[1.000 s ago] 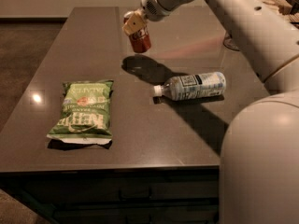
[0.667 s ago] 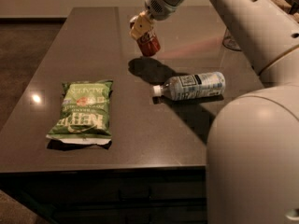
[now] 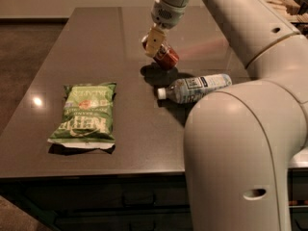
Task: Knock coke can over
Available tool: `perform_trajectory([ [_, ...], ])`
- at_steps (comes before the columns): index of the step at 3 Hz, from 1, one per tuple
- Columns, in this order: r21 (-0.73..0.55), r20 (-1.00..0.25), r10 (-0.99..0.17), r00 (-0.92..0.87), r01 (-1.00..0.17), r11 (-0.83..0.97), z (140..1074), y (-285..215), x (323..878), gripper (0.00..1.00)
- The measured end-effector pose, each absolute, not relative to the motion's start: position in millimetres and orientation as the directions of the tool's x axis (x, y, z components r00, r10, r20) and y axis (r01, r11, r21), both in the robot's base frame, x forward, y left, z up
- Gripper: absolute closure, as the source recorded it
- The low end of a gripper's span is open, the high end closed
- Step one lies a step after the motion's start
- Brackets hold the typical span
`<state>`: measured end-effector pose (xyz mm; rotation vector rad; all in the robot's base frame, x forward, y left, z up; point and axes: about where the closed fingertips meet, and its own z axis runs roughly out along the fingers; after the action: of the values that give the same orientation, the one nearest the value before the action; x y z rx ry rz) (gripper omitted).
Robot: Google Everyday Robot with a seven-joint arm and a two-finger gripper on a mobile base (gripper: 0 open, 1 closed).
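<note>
The coke can (image 3: 167, 57) is a small red can on the dark table (image 3: 91, 42), near the far middle. It leans strongly, with its top toward the left and its base toward the right. My gripper (image 3: 154, 40) comes down from the upper right and sits against the can's upper end, partly covering it. A dark shadow lies on the table just under the can.
A clear plastic bottle (image 3: 195, 87) with a white label lies on its side just in front and right of the can. A green chip bag (image 3: 88, 112) lies flat at the front left. My large white arm (image 3: 240, 148) fills the right foreground.
The can was only slightly tilted under the gripper and now leans far over to the left. The gripper has moved slightly right and down with it. Bottle and chip bag have not moved.
</note>
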<state>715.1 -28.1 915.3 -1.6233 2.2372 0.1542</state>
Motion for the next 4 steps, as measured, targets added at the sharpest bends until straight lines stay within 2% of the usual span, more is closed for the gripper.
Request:
perform_trajectory([
  [3, -0.192, -0.083, -0.992, -0.091, -0.976, 0.105, 900, -28, 688, 0.11],
  [4, -0.201, -0.09, -0.992, -0.09, -0.974, 0.107, 898, -26, 692, 0.0],
])
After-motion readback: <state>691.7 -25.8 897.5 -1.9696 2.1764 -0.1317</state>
